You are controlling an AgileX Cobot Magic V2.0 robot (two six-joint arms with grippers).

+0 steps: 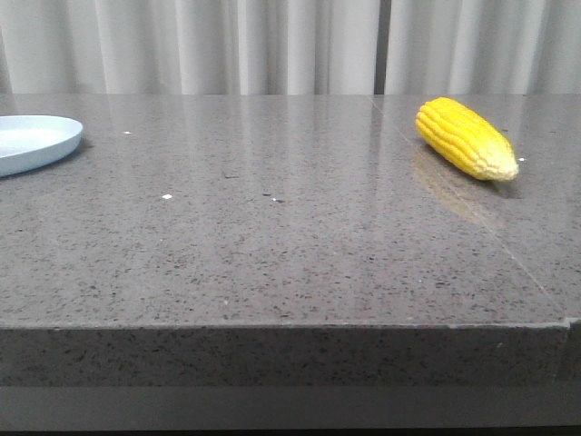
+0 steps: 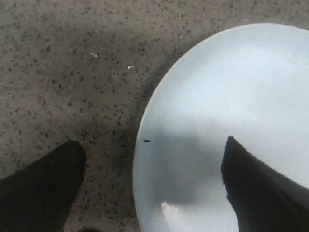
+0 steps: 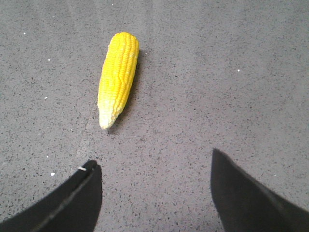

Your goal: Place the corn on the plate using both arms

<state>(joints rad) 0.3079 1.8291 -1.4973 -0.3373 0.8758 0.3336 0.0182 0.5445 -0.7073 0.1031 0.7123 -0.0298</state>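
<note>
- Front view: one corn (image 1: 467, 138), bright yellow with a paler tip, is seen lying on the table (image 1: 272, 236), well apart from the one plate (image 1: 32, 142).
- Left gripper (image 2: 152, 186) is held spread above the plate's rim.
- Right gripper (image 3: 154, 193) is held spread and empty high above the table.

plate (image 1: 36, 141) runs off the front view's left edge, and the left wrist view crops it.
</note>
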